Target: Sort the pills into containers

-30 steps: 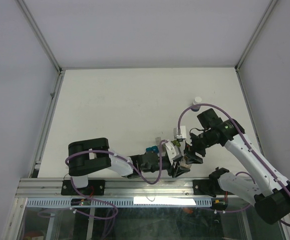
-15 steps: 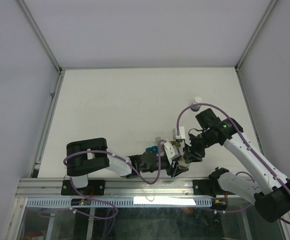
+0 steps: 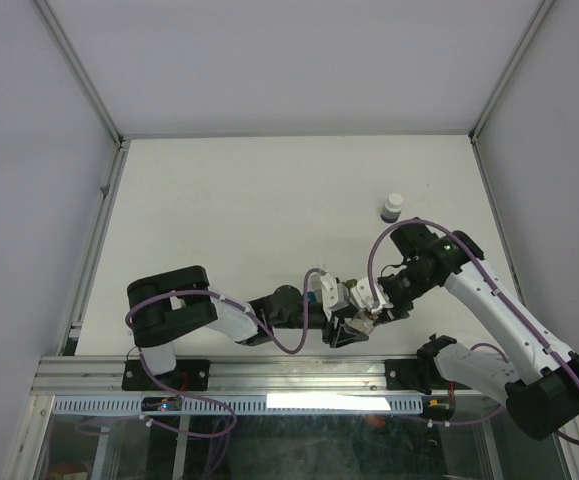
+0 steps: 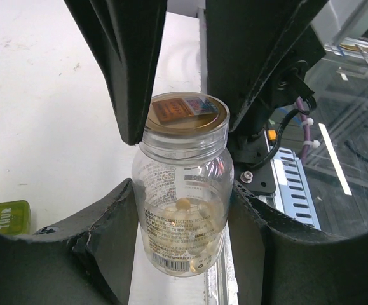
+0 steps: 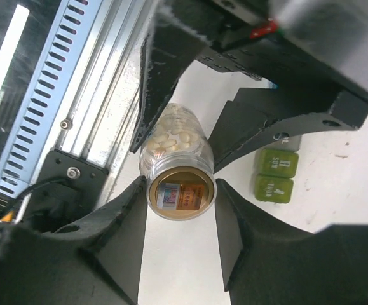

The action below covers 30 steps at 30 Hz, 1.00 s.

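A clear pill bottle (image 4: pixel 182 190) with a gold cap (image 5: pixel 180 194) hangs just above the table's near edge. Pale pills (image 5: pixel 171 137) lie inside it. My left gripper (image 4: pixel 182 219) is shut on the bottle's body, one finger on each side. From the opposite end, my right gripper (image 5: pixel 180 206) is shut on the cap, both fingers touching its rim. In the top view the two grippers (image 3: pixel 354 312) meet nose to nose. Of the containers, two green compartments (image 5: pixel 276 176) and a grey one show on the table beside the bottle; one green compartment (image 4: pixel 4 218) appears at lower left in the left wrist view.
A small dark bottle with a white cap (image 3: pixel 393 208) stands at the right of the table. An aluminium rail (image 3: pixel 269 375) runs along the near edge right under the grippers. Frame posts stand at the far corners.
My right gripper has turned at the bottle's cap and its jaws have narrowed onto it. The left arm has shifted slightly, still holding the bottle.
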Tool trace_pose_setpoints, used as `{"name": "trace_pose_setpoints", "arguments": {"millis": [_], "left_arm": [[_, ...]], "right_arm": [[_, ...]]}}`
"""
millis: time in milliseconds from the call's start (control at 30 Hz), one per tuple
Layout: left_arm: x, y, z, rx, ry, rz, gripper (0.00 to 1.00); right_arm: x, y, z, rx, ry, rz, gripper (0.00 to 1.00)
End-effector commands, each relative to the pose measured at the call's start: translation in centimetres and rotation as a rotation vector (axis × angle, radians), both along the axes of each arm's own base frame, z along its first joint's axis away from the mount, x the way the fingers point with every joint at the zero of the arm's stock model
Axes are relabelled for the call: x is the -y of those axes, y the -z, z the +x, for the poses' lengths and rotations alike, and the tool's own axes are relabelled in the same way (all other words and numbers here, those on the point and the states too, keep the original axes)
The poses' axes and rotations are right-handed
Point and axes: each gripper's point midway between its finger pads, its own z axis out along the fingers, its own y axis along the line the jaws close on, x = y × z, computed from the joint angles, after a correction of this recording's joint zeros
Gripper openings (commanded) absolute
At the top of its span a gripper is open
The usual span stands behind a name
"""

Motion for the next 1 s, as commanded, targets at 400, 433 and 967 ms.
{"name": "trace_pose_setpoints", "arguments": {"millis": [400, 433, 967], "left_arm": [[-0.7, -2.9, -1.2, -0.026, 0.093, -0.097, 0.00], [-0.6, -2.8, -1.1, -0.029, 0.084, -0.095, 0.00], [0.1, -3.7, 1.3, -0.054, -0.063, -0.099, 0.00]], "right_arm": [[-1.1, -5.4, 1.4, 0.008, 0.359, 0.119, 0.99], [-1.1, -5.5, 1.1, -0.027, 0.412, 0.125, 0.99], [-1.3, -2.9, 3.3, -0.234, 0.613, -0.063, 0.92]]}}
